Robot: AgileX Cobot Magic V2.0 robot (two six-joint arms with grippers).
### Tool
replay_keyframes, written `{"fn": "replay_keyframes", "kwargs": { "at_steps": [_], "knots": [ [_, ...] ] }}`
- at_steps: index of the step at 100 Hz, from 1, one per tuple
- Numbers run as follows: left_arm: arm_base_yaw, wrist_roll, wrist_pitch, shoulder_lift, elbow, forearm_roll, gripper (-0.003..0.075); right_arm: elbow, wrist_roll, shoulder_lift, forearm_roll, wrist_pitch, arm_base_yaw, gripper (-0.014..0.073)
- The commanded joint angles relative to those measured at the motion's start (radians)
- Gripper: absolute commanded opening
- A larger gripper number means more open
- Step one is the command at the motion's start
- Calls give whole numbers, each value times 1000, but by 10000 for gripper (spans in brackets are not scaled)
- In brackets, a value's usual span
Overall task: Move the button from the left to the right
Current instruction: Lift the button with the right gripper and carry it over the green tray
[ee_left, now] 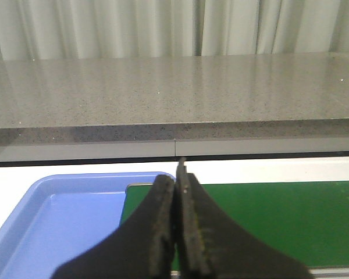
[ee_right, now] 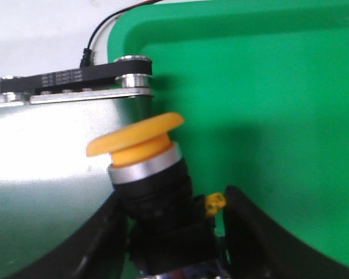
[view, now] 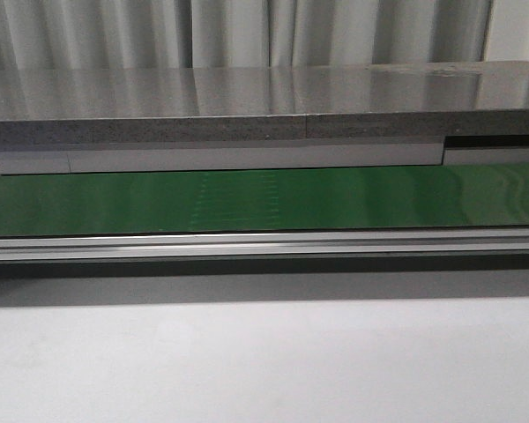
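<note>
The button (ee_right: 141, 145) has a yellow-orange cap, a silver collar and a black body. It shows only in the right wrist view, tilted, with its body between the fingers of my right gripper (ee_right: 173, 197). That gripper is shut on it, above the end of the conveyor belt (ee_right: 41, 168) and beside a green bin (ee_right: 267, 87). My left gripper (ee_left: 177, 180) is shut with nothing in it, over the other end of the green belt (ee_left: 279, 215). Neither gripper nor the button appears in the front view.
A blue tray (ee_left: 64, 226) lies next to the belt's end under the left gripper. A black timing belt on silver pulleys (ee_right: 75, 77) with a wire sits by the green bin. The green belt (view: 264, 198) runs across the front view, behind an aluminium rail (view: 264, 245).
</note>
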Motion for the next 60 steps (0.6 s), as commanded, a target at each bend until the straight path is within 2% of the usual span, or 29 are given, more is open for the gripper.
{"fn": "replay_keyframes", "kwargs": {
  "at_steps": [1,60],
  "knots": [
    [-6,-3,-79,6,-29,-10,-20,-34,-41,-24,-8,-66,-13,234],
    [-6,-3,-79,6,-29,-10,-20,-34,-42,117,-1,-100,-36,234]
  ]
}}
